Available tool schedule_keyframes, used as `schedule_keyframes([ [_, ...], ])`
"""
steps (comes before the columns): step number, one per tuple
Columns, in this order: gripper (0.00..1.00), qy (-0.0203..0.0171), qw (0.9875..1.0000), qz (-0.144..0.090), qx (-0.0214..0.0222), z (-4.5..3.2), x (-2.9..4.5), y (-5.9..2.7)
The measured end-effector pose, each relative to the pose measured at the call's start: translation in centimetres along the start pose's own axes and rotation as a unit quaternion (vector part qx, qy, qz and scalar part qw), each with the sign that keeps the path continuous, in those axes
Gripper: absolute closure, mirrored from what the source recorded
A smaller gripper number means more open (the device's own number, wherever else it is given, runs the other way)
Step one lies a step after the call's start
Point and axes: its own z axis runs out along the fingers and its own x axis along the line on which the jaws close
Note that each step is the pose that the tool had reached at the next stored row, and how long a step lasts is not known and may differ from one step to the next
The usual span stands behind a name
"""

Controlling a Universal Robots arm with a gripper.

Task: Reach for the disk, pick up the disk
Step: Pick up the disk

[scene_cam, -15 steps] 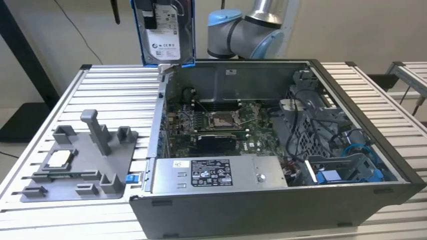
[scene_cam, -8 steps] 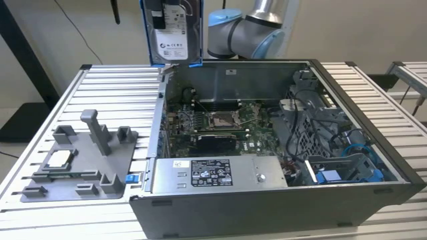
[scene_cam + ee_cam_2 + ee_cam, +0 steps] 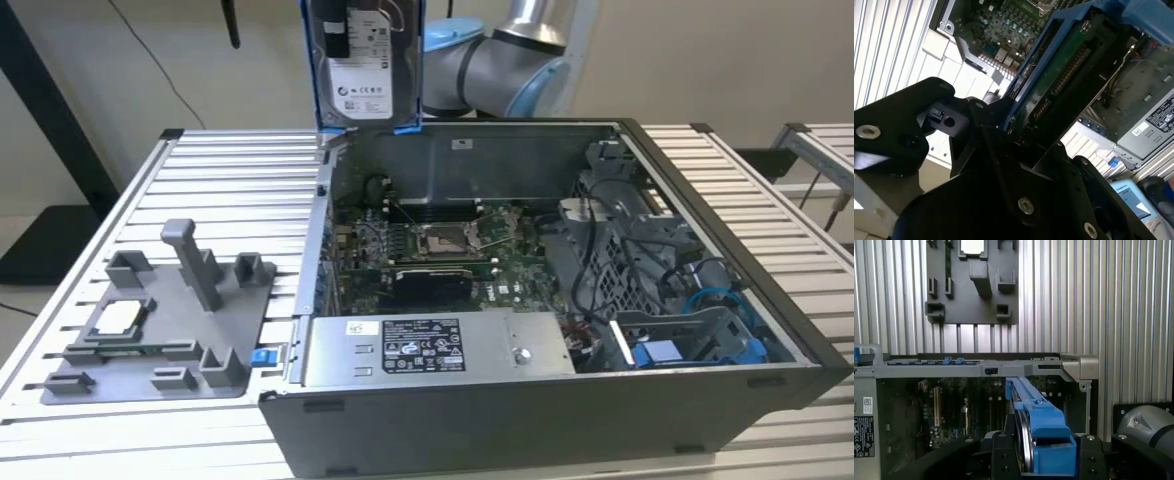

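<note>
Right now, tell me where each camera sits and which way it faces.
Exterior view: raised, looking down on the open case on the table; the arm shows behind the lifted disk.
First wrist view: by the hand, looking down along the disk's edge into the case.
Second wrist view: behind the hand's black body, facing the disk's circuit side.
All three share disk and case.

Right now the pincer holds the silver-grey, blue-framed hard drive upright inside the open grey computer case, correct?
Not inside: the exterior view shows the silver-grey, blue-framed hard drive upright above the open grey computer case; both wrist views show the pincer holding it.
</note>
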Motion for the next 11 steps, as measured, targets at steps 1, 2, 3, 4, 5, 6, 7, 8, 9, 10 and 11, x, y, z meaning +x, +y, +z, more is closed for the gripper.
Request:
schedule_keyframes([
  [1,1.00,0.0000,1.0000,0.000,0.0000,0.00,-0.01,-0.21],
  [2,1.00,0.0000,1.0000,0.000,0.0001,0.00,-0.01,-0.41],
  [3,1.00,0.0000,1.0000,0.000,0.0000,-0.01,-0.02,-0.61],
  [4,1.00,0.0000,1.0000,0.000,0.0000,-0.01,-0.03,-0.81],
  [5,1.00,0.0000,1.0000,0.000,0.0000,-0.01,-0.03,-1.01],
  [6,1.00,0.0000,1.0000,0.000,0.0000,-0.01,-0.04,-1.21],
  [7,1.00,0.0000,1.0000,0.000,0.0000,-0.02,-0.05,-1.41],
  [8,1.00,0.0000,1.0000,0.000,0.0000,-0.02,-0.05,-1.59],
  [9,1.00,0.0000,1.0000,0.000,0.0000,-0.02,-0.06,-1.79],
  [10,1.00,0.0000,1.0000,0.000,0.0000,-0.02,-0.06,-1.98],
  [11,1.00,0.0000,1.0000,0.000,0.0000,-0.02,-0.07,-2.16],
])
